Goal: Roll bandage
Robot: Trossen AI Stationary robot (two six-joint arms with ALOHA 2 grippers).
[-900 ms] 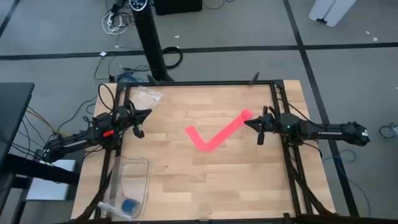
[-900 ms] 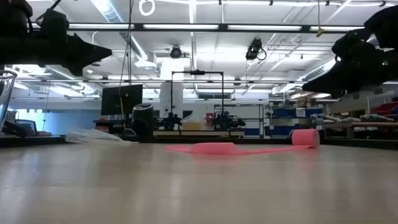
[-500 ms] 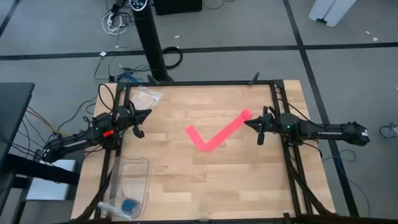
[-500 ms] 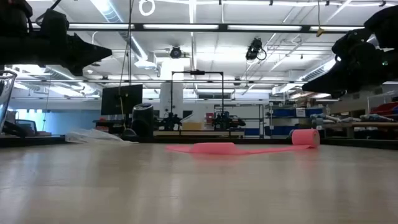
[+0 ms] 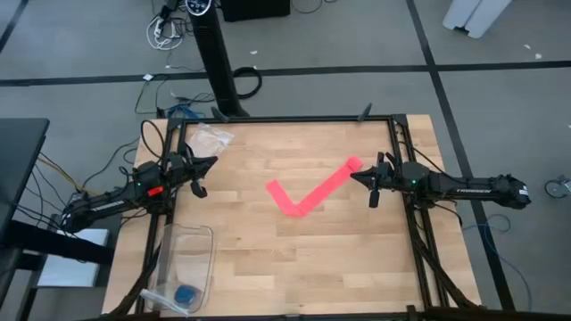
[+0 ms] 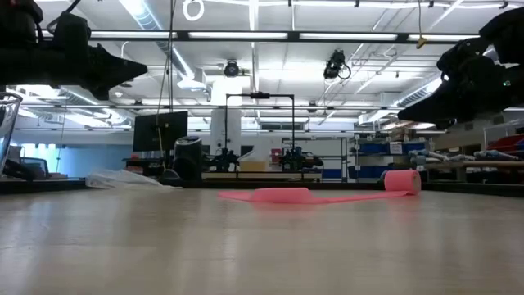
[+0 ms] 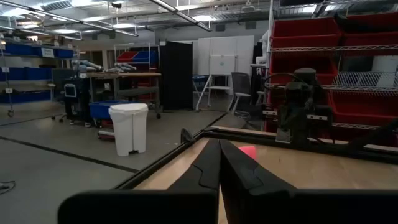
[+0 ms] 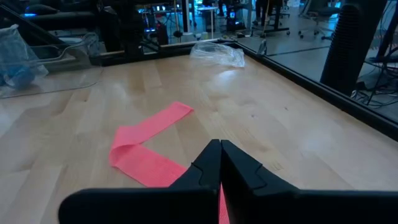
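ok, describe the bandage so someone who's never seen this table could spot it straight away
On the light wooden table, look at the middle, nearer the right pincer than the left. The bandage lies flat there as a long strip bent into a tick shape, with a small rolled end by the right pincer. It is the only bright pink-red thing; the clear plastic bag and clear container sit at the left edge.

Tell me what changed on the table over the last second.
Nothing visibly changed. The bandage lies in the same bent strip with its rolled end by the right gripper. Both grippers are shut and hold nothing. The left gripper waits at the left edge, near the plastic bag.
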